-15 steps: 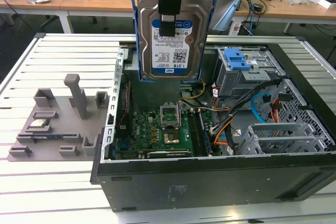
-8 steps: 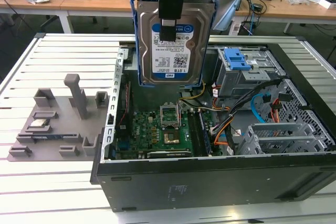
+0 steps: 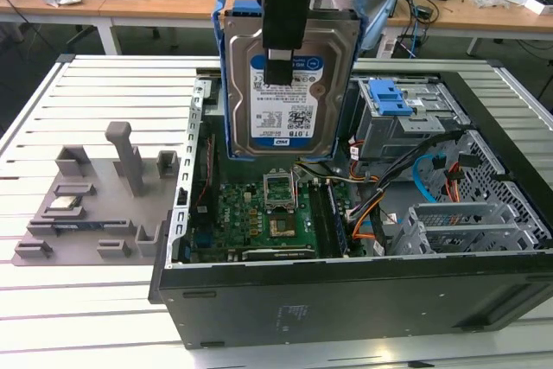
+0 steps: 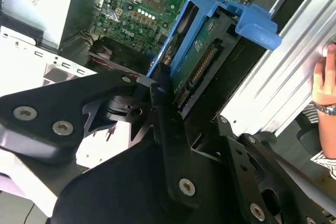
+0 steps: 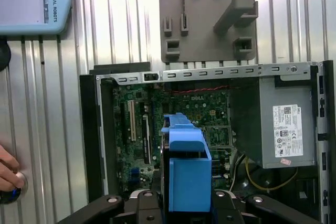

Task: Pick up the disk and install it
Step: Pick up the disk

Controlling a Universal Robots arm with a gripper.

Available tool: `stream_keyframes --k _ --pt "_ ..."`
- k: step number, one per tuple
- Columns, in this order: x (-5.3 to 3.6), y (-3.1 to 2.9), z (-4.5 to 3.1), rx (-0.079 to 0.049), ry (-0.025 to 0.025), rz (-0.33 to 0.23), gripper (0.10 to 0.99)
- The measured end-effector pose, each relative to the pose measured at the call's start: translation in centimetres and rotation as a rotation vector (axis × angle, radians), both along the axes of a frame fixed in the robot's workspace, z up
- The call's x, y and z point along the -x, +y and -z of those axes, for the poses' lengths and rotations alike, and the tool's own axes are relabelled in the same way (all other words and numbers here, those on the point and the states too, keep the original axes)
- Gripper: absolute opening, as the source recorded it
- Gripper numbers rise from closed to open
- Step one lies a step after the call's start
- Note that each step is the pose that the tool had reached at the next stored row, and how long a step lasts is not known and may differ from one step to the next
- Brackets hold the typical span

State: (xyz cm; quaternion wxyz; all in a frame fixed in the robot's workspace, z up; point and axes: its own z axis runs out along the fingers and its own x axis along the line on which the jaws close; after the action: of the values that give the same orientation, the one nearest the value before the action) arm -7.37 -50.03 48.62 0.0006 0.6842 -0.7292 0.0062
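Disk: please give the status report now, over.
Tool shut on the disk. Disk upright above the open computer case, not installed. Loose cables lie inside the case.

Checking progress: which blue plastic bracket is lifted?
The one framing the silver labelled hard drive, clamped upright in the hand; the other bracket sits on the grey drive cage.

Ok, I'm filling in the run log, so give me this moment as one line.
gripper: shut on disk | disk: upright, in the air above the open computer case | installed: not yet
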Motion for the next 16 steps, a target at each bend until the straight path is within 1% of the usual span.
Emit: stream_keyframes --k 1,5,7,12,16 --pt "0.0 -1.02 0.01 0.001 0.0001 0.0 0.361" --pt "0.0 -1.64 0.03 0.001 0.0 0.0 0.361" --pt "0.0 -2.08 0.03 0.002 0.0001 0.0 0.361" --pt "0.0 -2.84 0.05 0.002 0.0 0.0 0.361" --pt "0.0 -3.73 0.06 0.002 0.0 0.0 0.361"
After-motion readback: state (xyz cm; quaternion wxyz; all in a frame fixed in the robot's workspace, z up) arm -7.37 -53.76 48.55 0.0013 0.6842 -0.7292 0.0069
